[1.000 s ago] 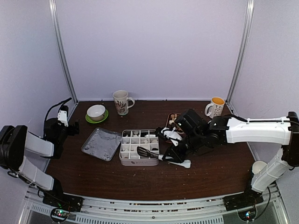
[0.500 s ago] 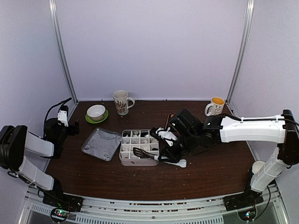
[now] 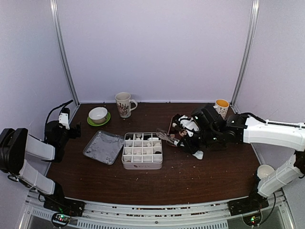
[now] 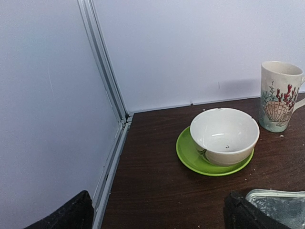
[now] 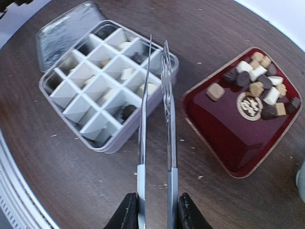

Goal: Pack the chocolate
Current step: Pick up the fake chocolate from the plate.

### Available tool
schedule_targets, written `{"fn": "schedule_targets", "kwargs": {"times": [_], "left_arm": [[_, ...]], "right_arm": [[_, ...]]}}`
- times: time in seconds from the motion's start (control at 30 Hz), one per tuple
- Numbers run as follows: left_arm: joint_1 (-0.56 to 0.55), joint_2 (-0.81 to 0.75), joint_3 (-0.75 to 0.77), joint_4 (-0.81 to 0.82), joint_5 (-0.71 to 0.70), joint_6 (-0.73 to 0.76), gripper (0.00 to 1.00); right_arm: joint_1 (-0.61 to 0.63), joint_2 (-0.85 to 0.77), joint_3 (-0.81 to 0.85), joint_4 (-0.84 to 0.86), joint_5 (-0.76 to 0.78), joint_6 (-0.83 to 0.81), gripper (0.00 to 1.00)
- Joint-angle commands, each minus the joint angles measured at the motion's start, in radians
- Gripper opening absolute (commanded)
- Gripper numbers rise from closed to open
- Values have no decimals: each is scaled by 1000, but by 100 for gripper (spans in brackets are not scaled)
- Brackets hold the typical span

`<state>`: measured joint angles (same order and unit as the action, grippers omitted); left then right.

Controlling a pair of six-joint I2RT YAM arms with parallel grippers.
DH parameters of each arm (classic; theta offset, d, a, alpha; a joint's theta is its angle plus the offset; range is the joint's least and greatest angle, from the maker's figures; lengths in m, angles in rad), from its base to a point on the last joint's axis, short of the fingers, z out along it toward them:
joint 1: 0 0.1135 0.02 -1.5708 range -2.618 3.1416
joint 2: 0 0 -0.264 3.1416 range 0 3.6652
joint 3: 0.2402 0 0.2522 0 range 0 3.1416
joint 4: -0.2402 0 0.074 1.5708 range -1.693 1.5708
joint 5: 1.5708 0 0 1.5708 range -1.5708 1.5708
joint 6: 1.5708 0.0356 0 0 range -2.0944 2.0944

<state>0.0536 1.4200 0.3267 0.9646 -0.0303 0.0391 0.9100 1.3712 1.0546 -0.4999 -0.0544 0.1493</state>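
Currently the right gripper (image 5: pixel 155 215) pinches slim silver tongs (image 5: pixel 167 124), tips empty, between the white divided tin (image 5: pixel 119 141) and the glossy red tray (image 5: pixel 228 138) holding brown, tan and cream chocolate (image 5: pixel 257 88). A skewed squeeze could flick pieces out. The left gripper (image 4: pixel 157 214) is spread.

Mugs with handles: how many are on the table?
2. A seashell mug stands at the back, beside the bowl. A mug with an orange inside stands back right, behind the right arm. The right arm might hide another.
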Motion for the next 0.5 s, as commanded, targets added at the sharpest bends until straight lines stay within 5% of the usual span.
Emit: {"fn": "schedule_targets", "kwargs": {"times": [0.0, 0.47], "left_arm": [[6, 5, 14, 26, -6, -9, 98], [7, 5, 14, 27, -7, -9, 98]], "right_arm": [[-81, -14, -33, -33, 122, 44, 30], [-169, 193, 102, -99, 114, 45, 36]]}}
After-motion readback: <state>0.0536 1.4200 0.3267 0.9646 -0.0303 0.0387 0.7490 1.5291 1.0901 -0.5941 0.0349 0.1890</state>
